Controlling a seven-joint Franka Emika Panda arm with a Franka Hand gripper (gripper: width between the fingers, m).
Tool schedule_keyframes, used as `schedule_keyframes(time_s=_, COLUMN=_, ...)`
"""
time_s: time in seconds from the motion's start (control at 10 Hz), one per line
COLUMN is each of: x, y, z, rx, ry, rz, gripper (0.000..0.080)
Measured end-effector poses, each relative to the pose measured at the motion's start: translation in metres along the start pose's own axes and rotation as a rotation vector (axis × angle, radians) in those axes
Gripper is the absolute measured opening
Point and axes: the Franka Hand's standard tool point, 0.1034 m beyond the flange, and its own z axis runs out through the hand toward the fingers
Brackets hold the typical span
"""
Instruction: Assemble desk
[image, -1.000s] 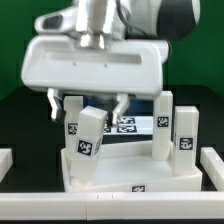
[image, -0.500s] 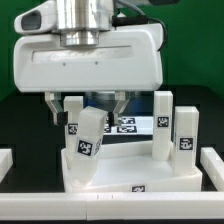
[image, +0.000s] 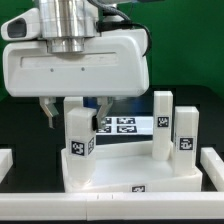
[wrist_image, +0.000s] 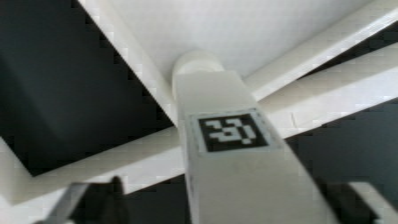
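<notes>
The white desk top (image: 125, 172) lies flat at the front in the exterior view. Two white leg blocks (image: 80, 143) with tags stand upright on its left part, one behind the other. My gripper (image: 77, 113) hangs over the front leg, open, with a dark finger on each side and a gap only to the left one. Two more leg blocks (image: 161, 124) (image: 186, 135) stand on the right part of the top. In the wrist view the front leg (wrist_image: 231, 135) runs between the fingers of my gripper (wrist_image: 231, 205), above the desk top's rim (wrist_image: 302, 50).
The marker board (image: 122, 125) lies on the black table behind the desk top. White raised bars sit at the exterior view's left edge (image: 5, 160) and right edge (image: 212, 165). A green backdrop stands behind.
The front left leg block leaned to the right before and now stands upright. My gripper has shifted toward the exterior view's left, its fingers still apart.
</notes>
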Motion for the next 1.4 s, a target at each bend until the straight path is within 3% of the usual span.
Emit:
schedule_keyframes(time_s=0.1, x=0.000, y=0.000, z=0.000, rx=0.001, ry=-0.001, rz=0.073, gripper=0.0436)
schedule_keyframes(time_s=0.2, x=0.000, y=0.000, z=0.001, rx=0.001, ry=0.000, rz=0.157, gripper=0.0282)
schedule_keyframes(time_s=0.4, x=0.000, y=0.000, z=0.001, rx=0.000, ry=-0.001, rz=0.306, gripper=0.0284)
schedule_keyframes(time_s=0.8, x=-0.005, y=-0.014, z=0.002, rx=-0.008, ry=-0.045, rz=0.863, gripper=0.0284)
schedule_keyframes(time_s=1.1, x=-0.006, y=-0.015, z=0.003, rx=0.040, ry=-0.076, rz=1.154, gripper=0.0284)
schedule_keyframes(time_s=1.3, x=-0.007, y=-0.016, z=0.003, rx=0.039, ry=-0.076, rz=1.122, gripper=0.0285)
schedule_keyframes(time_s=1.4, x=-0.007, y=-0.016, z=0.004, rx=0.038, ry=-0.076, rz=1.119, gripper=0.0442)
